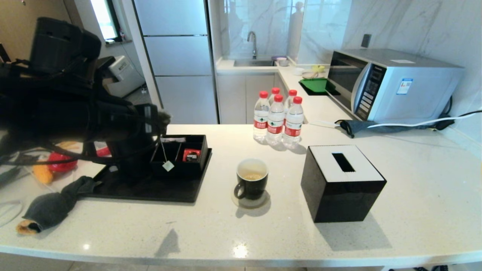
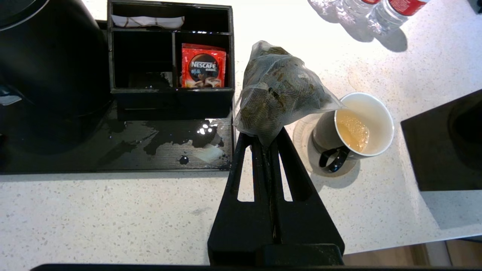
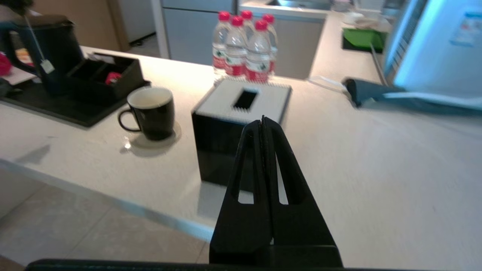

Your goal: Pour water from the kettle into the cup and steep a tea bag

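The steeping step is being carried out. The tea bag (image 2: 276, 96) is being held pinched at its lower corner in the left tool (image 2: 268, 140), raised above the desk (image 1: 241, 229), between the black compartment box (image 2: 169, 64) and the cup (image 2: 354, 128); its string and white tag (image 1: 168, 165) are seen hanging below the arm in the head view. The cup is standing on a round coaster, handle toward the desk's near edge, and is holding pale yellowish water (image 2: 352, 130), so pouring is judged already done. The kettle (image 2: 52, 71) is parked on the black tray (image 2: 113, 150), where spilled water is lying.

The next move is judged to call for the bag being carried over the cup's mouth and lowered into the liquid, the tag being kept outside the rim.

The right tool (image 3: 263, 124) is fully closed on nothing and is being held off the desk's near edge, facing the black tissue box (image 3: 241, 128).

The desk is pale speckled stone. Five red-capped bottles (image 1: 276, 118), a microwave (image 1: 391, 84), a grey cloth, a refrigerator and a sink are noted in the kitchen behind.
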`<state>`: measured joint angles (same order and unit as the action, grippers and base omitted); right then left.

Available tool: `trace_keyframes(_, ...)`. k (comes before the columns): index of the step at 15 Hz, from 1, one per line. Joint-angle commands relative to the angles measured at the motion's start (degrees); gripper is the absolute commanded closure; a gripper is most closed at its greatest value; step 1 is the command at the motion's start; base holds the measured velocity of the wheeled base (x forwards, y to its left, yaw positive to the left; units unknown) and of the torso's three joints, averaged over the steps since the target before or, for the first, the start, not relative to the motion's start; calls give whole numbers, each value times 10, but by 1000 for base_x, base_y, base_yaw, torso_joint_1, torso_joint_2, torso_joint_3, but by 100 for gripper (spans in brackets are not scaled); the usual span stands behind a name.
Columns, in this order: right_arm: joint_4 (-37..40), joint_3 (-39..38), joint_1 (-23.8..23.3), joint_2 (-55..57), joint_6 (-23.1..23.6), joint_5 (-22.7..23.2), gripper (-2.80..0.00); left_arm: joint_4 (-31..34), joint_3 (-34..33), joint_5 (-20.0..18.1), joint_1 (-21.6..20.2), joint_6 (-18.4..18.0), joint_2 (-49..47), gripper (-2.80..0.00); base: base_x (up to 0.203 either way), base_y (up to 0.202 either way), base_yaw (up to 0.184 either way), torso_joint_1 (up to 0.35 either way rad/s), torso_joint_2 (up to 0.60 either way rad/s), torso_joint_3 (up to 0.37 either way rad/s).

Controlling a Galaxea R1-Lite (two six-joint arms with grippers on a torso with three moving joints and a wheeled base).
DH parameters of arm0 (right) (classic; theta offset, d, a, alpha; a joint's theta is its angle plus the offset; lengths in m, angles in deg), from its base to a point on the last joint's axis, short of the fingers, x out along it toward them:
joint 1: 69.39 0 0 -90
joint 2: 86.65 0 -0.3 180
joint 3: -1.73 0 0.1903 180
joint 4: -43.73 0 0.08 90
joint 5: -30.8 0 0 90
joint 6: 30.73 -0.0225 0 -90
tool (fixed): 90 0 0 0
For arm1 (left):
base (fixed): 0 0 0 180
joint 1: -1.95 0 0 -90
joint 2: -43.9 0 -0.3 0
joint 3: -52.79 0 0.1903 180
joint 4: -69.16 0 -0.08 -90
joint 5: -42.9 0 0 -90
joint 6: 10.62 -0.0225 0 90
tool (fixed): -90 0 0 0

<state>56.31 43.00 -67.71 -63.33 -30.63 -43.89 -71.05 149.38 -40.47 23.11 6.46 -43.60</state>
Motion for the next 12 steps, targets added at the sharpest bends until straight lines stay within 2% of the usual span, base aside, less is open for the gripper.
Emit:
trace_keyframes(1,-61,30,2,146,2,35,0,0,0,0,2,1,1,0,0,0,0,0,0,0)
trace_keyframes(4,-159,78,6,297,4,109,0,0,1,0,9,1,5,0,0,0,0,0,0,0)
trace_keyframes(6,-218,114,31,390,4,142,0,0,1,0,15,1,5,0,0,0,0,0,0,0)
trace_keyframes(12,-339,269,202,660,5,161,0,-2,4,0,18,-4,9,0,0,0,0,0,0,0)
